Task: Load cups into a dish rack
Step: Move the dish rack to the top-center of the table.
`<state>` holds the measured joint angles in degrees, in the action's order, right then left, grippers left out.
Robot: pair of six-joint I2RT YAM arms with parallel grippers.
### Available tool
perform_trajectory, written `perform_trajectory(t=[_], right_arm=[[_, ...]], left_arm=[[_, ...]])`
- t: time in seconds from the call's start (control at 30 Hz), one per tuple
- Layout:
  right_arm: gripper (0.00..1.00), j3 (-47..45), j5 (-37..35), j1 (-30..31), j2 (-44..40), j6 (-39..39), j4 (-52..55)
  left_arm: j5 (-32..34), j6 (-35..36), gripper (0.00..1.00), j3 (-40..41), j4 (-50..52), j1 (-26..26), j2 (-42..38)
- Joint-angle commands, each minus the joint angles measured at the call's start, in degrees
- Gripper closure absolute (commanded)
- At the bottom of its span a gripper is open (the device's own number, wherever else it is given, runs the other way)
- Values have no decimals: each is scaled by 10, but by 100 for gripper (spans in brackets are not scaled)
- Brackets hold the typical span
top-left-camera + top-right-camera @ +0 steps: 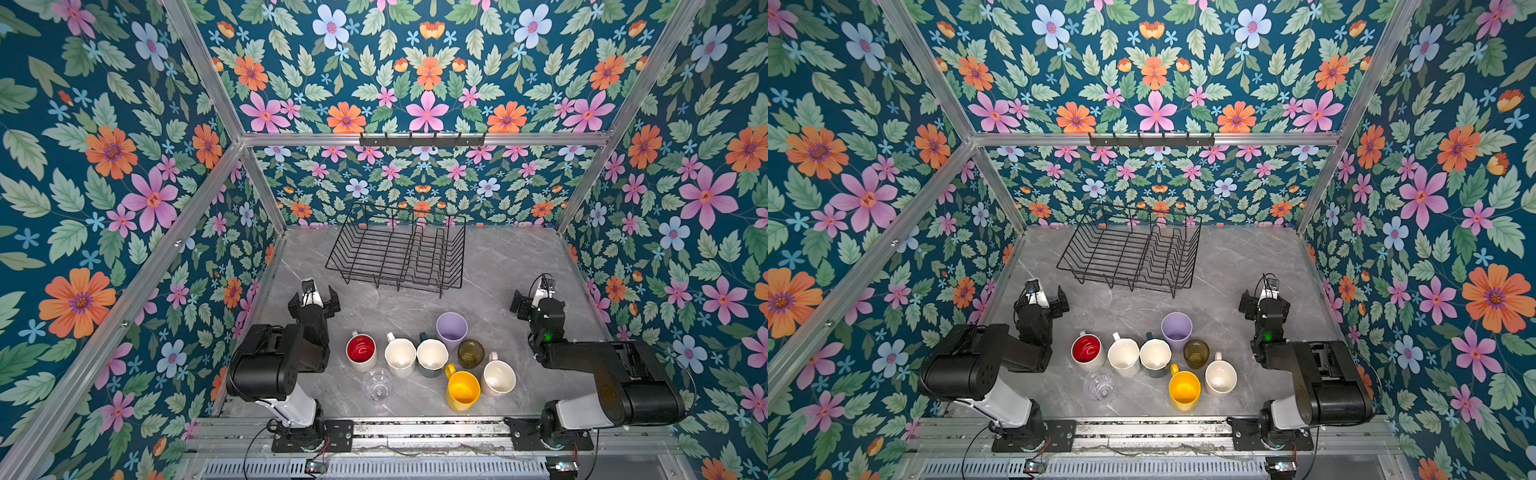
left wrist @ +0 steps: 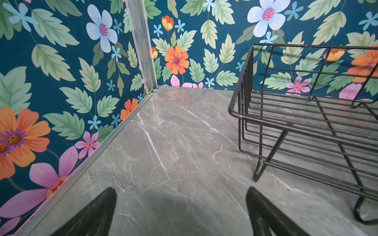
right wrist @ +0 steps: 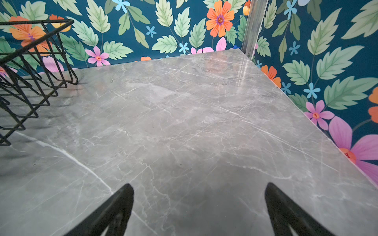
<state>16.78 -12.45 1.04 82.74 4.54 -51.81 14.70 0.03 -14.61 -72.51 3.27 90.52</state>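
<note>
We find both sets of jaws released, spread wide. The left gripper (image 2: pixel 181 190) holds its tapered black jaws over the glossy, white-veined grey marble-look tabletop (image 2: pixel 173 143). The right gripper (image 3: pixel 198 185) does likewise.

The black wire dish rack (image 1: pixel 395 277) is rectangular, with zigzag upright dividers and short looped feet. It stands ahead of the jaws, between the two pairs.

All eight cups stand on the tabletop behind the jaws, clustered between the arms:
- white mug with red inside (image 1: pixel 361 349)
- plain white mug (image 1: pixel 400 354)
- dark green mug (image 1: pixel 430 372)
- lilac tumbler (image 1: pixel 451 326)
- olive-brown glass (image 1: pixel 471 353)
- yellow mug (image 1: pixel 462 390)
- pale pink mug (image 1: pixel 498 377)
- ribbed clear glass (image 1: pixel 377 384) — near the arm bases, on the left jaws' side
</note>
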Motion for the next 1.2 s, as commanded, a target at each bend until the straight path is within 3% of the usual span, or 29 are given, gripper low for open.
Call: perform_trajectory(t=[0.0, 0.07, 0.17, 0.33, 0.43, 0.53, 0.63, 0.77, 0.93, 1.17], right_arm=[[1, 0, -6, 0, -1, 1, -11], [1, -3, -5, 0, -2, -1, -18], [1, 14, -12, 0, -44, 3, 46], [1, 164, -51, 0, -170, 114, 416], [1, 224, -7, 1, -219, 192, 522], [1, 229, 86, 1, -258, 205, 527], [3, 234, 125, 1, -276, 221, 549], [8, 273, 156, 0, -259, 216, 628], [15, 344, 229, 3, -201, 210, 713], [17, 447, 213, 79, -100, 192, 769]], left_arm=[[12, -1, 0, -13, 57, 1, -55], [40, -5, 0, -30, 123, 7, -105], [58, -72, 0, -37, 153, 7, -169], [-17, -118, 0, -114, 308, 8, -246], [-80, -146, 0, -150, 344, 8, -288], [-158, -117, 0, -172, 341, 8, -331], [-165, -97, 0, -220, 394, 7, -347], [-141, -50, 0, -305, 509, 7, -318], [-43, -86, 1, -314, 540, 2, -278], [-89, -101, 1, -317, 555, -4, -286]])
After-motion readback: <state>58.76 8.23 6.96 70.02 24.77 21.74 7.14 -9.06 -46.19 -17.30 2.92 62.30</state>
